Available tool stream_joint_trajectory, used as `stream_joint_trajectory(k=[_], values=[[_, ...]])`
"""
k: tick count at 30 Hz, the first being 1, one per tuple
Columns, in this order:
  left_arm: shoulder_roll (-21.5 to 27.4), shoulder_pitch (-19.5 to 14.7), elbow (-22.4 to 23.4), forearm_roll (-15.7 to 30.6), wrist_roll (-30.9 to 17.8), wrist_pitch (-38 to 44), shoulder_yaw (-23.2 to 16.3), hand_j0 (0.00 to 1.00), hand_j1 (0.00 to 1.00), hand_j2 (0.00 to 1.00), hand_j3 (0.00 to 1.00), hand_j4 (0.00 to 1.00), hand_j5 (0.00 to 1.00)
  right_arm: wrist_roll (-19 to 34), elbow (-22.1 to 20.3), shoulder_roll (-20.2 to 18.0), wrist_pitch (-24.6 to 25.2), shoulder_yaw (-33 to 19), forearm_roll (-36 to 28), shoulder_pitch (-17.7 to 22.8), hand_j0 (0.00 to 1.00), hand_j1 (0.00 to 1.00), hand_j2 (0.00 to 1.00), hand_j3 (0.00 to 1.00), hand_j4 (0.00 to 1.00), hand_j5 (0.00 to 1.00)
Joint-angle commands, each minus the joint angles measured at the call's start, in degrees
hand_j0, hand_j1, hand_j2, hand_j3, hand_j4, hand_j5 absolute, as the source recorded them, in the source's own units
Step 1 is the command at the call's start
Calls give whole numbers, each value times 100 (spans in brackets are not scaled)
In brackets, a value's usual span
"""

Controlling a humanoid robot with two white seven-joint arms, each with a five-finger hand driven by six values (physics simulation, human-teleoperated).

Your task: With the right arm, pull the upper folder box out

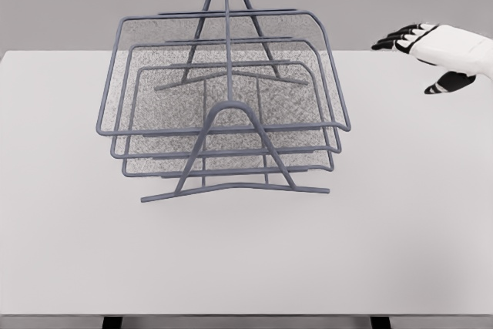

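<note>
Hovering hand: right hand, white with dark fingertips, fingers spread apart and holding nothing, raised above the far right part of the tabletop.
Left arm: not in view.
Task item: upper folder box, the topmost and widest of three stacked wire-mesh trays, well apart from the hand, off to its left and slightly nearer the camera.
Carrier: wire rack, grey, with an A-shaped end frame at the near side and another at the far side; the trays sit between them.
Lower trays: middle tray and bottom tray, directly under the task item, rims close together.
Stage, as judged: approach under way; no contact with any tray.
Risk, wrong tier: the rims lie close above one another, so fingers arriving low may hook the middle tray instead of the upper one.
Risk, rack shift: the rack looks light and stands free on the tabletop; a pull with any friction in the runners may drag or tip the whole stand rather than slide the tray.
Risk, collision: reaching leftward from the present position, the hand meets the tray's right side rim first; a sideways knock would skew the rack.
Risk, weak hold: thin wire gives little to grip, and spread fingers may slip off.
Direction of slide: cannot tell for certain from this view.
</note>
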Motion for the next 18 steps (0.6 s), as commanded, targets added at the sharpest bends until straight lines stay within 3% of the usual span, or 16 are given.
stream_joint_trajectory(k=[1, 4, 9, 13, 16, 18], values=[[0, 0, 3, -2, 0, -1, 6, 100, 100, 100, 100, 100, 100, 3, 14, -12, -32, 32, 84, -9, 100, 100, 100, 100, 100, 100], [0, 0, 3, -2, 0, -1, -3, 100, 100, 100, 100, 100, 100, 3, 5, 577, -32, 234, 110, -167, 100, 100, 100, 100, 100, 100], [0, 0, 3, -2, 0, -1, -3, 100, 100, 100, 100, 100, 100, 3, -21, 621, -32, 515, 110, -325, 100, 100, 100, 100, 100, 100], [0, 0, 3, -2, 0, -1, -3, 100, 100, 100, 100, 100, 100, 3, -65, 964, -32, 568, 119, -325, 100, 100, 100, 100, 100, 100], [0, 0, 3, -2, 0, -1, -3, 100, 100, 100, 100, 100, 100, 3, -355, 999, -32, 427, 102, -431, 100, 100, 100, 100, 100, 100], [0, 0, 3, -2, 0, -1, -3, 100, 100, 100, 100, 100, 100, 3, -302, 999, -32, 480, 110, -325, 100, 100, 100, 100, 100, 100]])
